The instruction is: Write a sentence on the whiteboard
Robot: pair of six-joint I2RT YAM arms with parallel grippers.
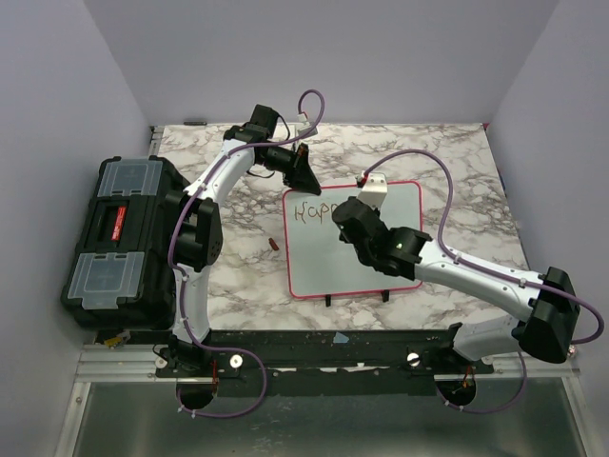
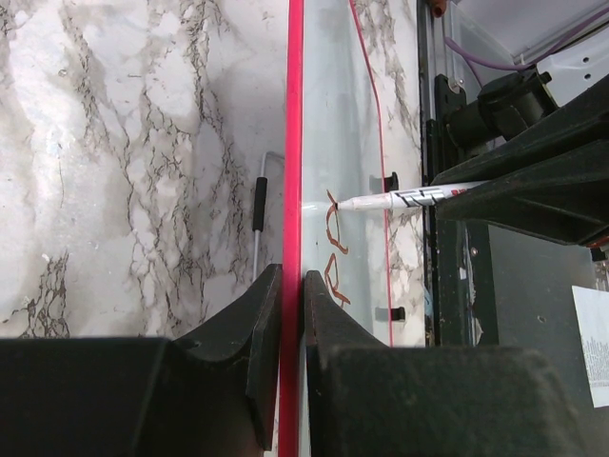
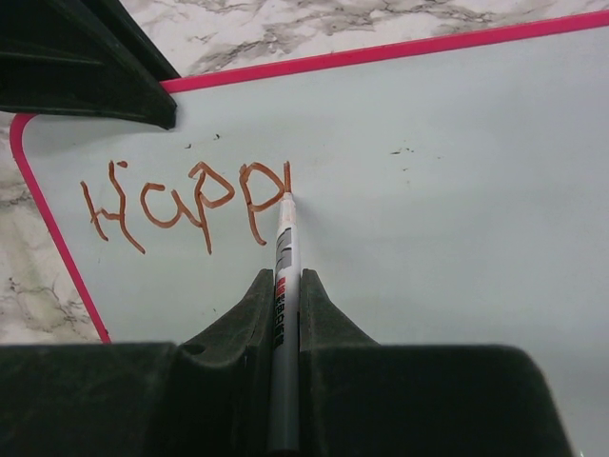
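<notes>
The black toolbox [image 1: 119, 238] is sitting shut at the left, and I cannot tell what is inside. The whiteboard [image 1: 319, 262] is tilted up in the middle of the marble table [image 1: 466, 200]. The sentence [image 3: 181, 200] is showing just "Happ" in red-brown letters. The left gripper [image 2: 292, 281] is pinching the board's pink far edge. The right gripper [image 3: 285, 281] is squeezing the marker [image 3: 284, 243], with its tip touching the board. Pale purple walls [image 1: 333, 57] are standing around.

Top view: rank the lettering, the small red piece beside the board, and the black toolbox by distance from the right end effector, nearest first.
1. Lettering: on the whiteboard, right at the right end effector, just to its left in the view.
2. Small red piece: lying just off the board's left edge.
3. Black toolbox: far left of the view.
</notes>
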